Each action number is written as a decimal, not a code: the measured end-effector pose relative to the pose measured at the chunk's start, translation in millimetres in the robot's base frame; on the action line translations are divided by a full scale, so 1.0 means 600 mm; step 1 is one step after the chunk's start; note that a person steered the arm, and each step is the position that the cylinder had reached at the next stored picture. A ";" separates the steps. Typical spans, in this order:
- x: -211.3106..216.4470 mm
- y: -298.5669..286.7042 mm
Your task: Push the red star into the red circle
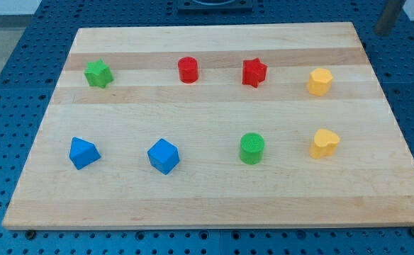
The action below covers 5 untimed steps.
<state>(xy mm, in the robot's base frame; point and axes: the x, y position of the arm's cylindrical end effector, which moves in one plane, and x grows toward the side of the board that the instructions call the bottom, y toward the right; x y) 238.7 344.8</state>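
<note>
The red star (254, 72) lies in the upper row of the wooden board (207, 198), right of centre. The red circle (188, 69), a short cylinder, lies to its left in the same row, about two blocks' width of bare wood apart. A blurred grey rod shows at the view's top right corner. Its lower end, my tip (383, 31), is just off the board's top right corner, far from both red blocks and touching no block.
Upper row: a green star (98, 73) at the left, a yellow block (320, 81) right of the red star. Lower row, left to right: a blue block (84, 152), a blue cube (164, 156), a green circle (252, 149), a yellow heart (325, 143).
</note>
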 end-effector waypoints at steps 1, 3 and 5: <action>0.028 -0.036; 0.075 -0.270; 0.194 -0.345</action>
<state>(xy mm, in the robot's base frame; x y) 355.2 137.9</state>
